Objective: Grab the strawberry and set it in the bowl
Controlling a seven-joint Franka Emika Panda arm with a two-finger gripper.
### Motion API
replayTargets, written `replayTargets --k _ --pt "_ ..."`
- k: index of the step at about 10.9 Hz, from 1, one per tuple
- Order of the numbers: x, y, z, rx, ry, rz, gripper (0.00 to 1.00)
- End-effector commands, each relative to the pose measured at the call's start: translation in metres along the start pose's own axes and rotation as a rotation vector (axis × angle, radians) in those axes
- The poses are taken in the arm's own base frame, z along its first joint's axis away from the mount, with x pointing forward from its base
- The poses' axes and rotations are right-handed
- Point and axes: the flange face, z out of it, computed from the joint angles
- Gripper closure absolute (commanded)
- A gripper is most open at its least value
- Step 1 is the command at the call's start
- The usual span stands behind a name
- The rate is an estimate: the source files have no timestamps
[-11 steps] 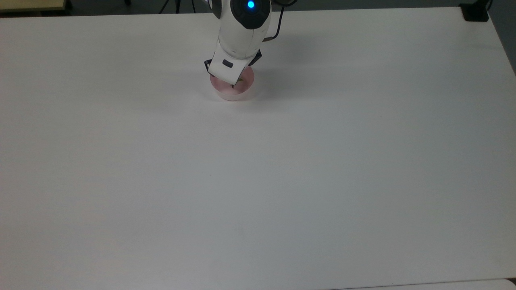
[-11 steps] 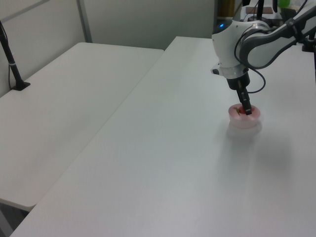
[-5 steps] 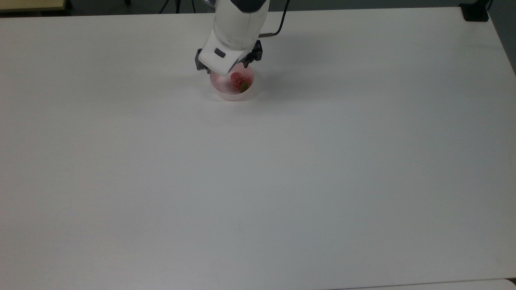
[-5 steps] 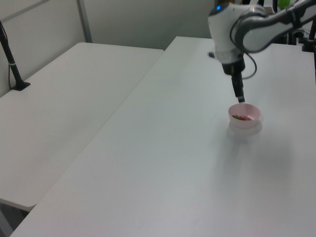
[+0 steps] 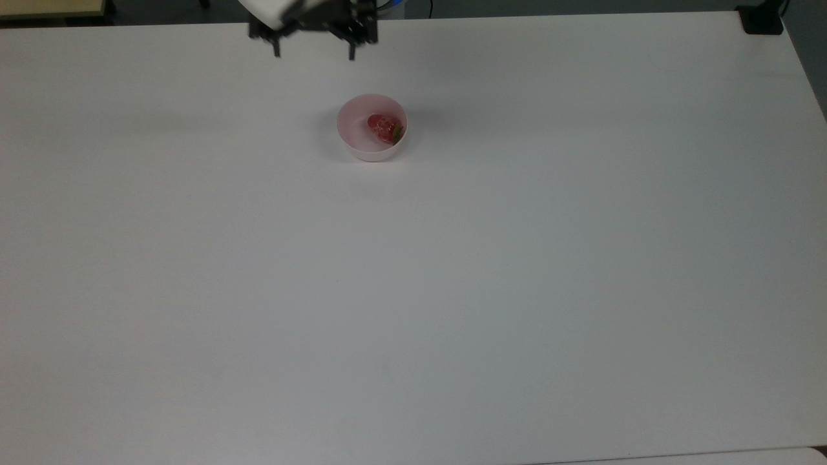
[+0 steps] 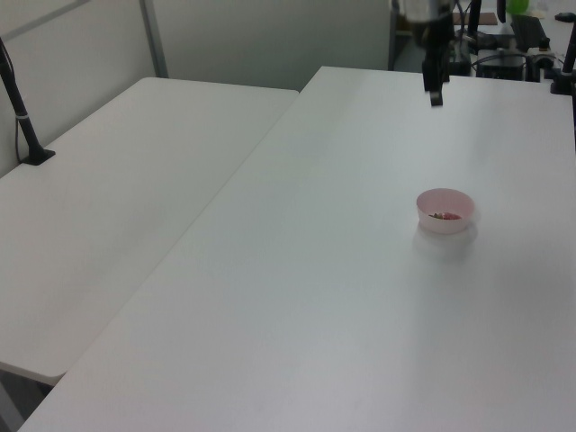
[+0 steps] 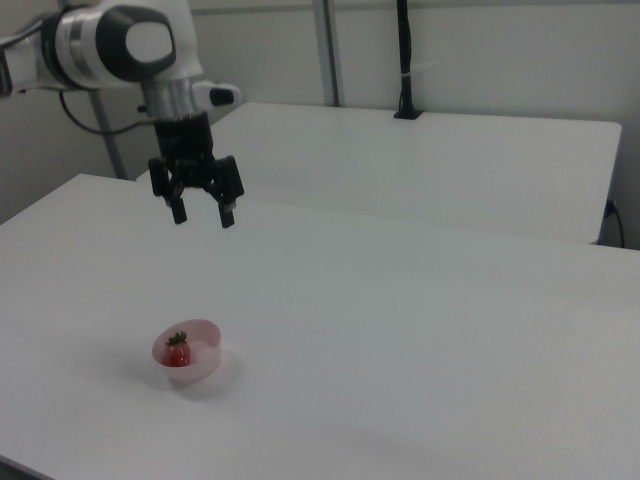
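Strawberry (image 5: 385, 128) lies inside the bowl (image 5: 354, 145) on the desk (image 5: 452, 290). It looks light, hard and shiny, so it may slip; pinch its fat red middle. High above the bowl, the hand (image 7: 201, 216) is open and empty.

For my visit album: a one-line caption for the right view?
Open gripper hangs above the strawberry lying in the pink bowl.

- The worktop (image 5: 452, 290) lay bare all around the bowl (image 5: 362, 150).
- The hand (image 7: 202, 216) hung well above the bowl, fingers spread, with open air between.
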Motion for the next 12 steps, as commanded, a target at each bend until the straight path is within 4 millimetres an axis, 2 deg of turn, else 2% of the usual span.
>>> replayTargets --k 1,3,4,7,9,12 --pt "-0.036 0.048 -0.058 0.111 0.075 0.141 0.00" --pt "-0.057 0.067 -0.077 0.155 0.117 0.246 0.00" --pt "-0.059 0.073 -0.079 0.161 0.132 0.284 0.00" --pt "-0.045 0.093 -0.090 0.118 0.283 0.251 0.00" --pt "-0.043 0.095 -0.088 0.075 0.285 0.148 0.00" --pt "-0.042 0.089 -0.087 0.081 0.275 0.154 0.00"
